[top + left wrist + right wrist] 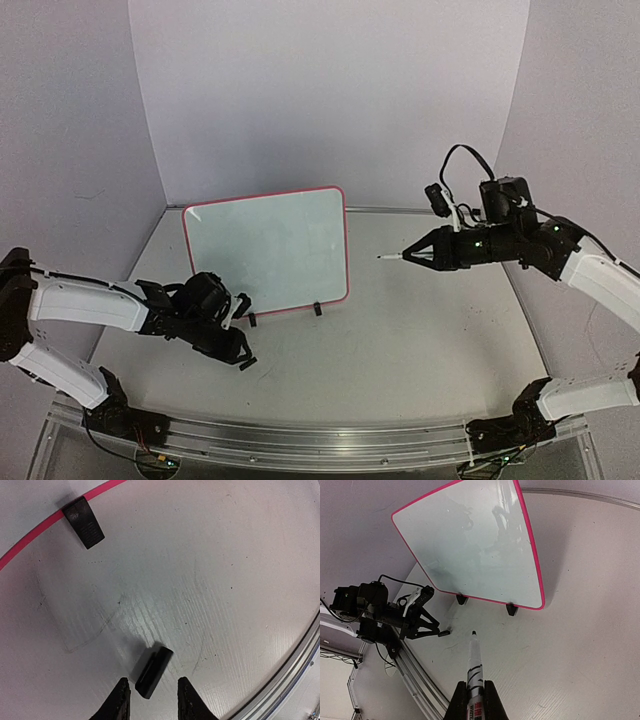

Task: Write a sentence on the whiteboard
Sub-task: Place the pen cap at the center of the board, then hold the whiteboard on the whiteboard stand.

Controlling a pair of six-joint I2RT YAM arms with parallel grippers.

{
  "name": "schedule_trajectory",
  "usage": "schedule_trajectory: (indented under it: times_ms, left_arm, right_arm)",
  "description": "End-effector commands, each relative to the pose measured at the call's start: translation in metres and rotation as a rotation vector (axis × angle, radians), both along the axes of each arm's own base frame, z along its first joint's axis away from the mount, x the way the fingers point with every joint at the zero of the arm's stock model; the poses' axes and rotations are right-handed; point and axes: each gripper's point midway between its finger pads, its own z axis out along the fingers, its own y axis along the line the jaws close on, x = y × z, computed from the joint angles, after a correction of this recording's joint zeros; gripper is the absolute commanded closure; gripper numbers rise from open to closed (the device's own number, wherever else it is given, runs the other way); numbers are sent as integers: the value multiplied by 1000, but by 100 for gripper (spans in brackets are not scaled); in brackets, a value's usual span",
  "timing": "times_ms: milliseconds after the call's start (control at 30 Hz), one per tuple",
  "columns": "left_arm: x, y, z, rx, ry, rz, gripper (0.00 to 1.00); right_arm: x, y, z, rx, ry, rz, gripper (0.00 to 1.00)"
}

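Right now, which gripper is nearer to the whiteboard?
Left. The left gripper sits low, just in front of the whiteboard, near its bottom edge. The right gripper, holding the marker, hangs off to the whiteboard's right with a clear gap.

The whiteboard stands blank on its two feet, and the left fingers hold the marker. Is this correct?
Not quite: the right fingers hold the marker, as the right wrist view shows. The whiteboard does stand blank on its two feet.

Soft even light, faint glare on whiteboard (pixel 470 545).
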Motion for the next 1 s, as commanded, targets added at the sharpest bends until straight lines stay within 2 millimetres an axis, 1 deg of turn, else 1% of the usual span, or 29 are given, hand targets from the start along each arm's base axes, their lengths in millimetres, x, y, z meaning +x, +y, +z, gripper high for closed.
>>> schedule_trajectory:
  times_ms: [0, 67, 200, 233, 300, 400, 500, 567, 667, 833, 900, 967]
  left_arm:
    - [16, -7, 16, -10, -63, 10, 56]
    - [16, -7, 20, -10, -71, 8, 48]
    - [16, -5, 33, -6, -76, 10, 28]
    - [16, -5, 39, -5, -72, 9, 24]
    - [14, -6, 52, 0, -57, -1, 21]
    - [10, -4, 71, 16, -52, -30, 21]
    - [12, 3, 96, 27, -112, -53, 20]
    - [18, 9, 117, 40, -178, -60, 20]
    - [29, 24, 144, 51, -240, -76, 20]
    - [45, 34, 190, -20, -310, -110, 20]
    - [52, 38, 208, -33, -344, -117, 20]
    - [63, 47, 223, -35, -383, -103, 20]
  right_arm:
    - [2, -2, 15, 34, -55, -26, 100]
    - [2, -4, 14, 29, -59, -32, 100]
    - [4, -7, 13, 22, -64, -50, 100]
    - [4, -7, 13, 22, -68, -56, 100]
    - [6, -9, 14, 21, -71, -69, 100]
    - [7, -9, 16, 31, -78, -79, 100]
    - [7, -8, 20, 51, -89, -79, 100]
    - [7, -9, 22, 60, -96, -86, 100]
    - [5, -8, 25, 72, -110, -84, 100]
    - [0, -7, 36, 104, -143, -76, 100]
    - [-1, -3, 38, 114, -151, -69, 100]
    - [-4, 3, 39, 116, -162, -60, 100]
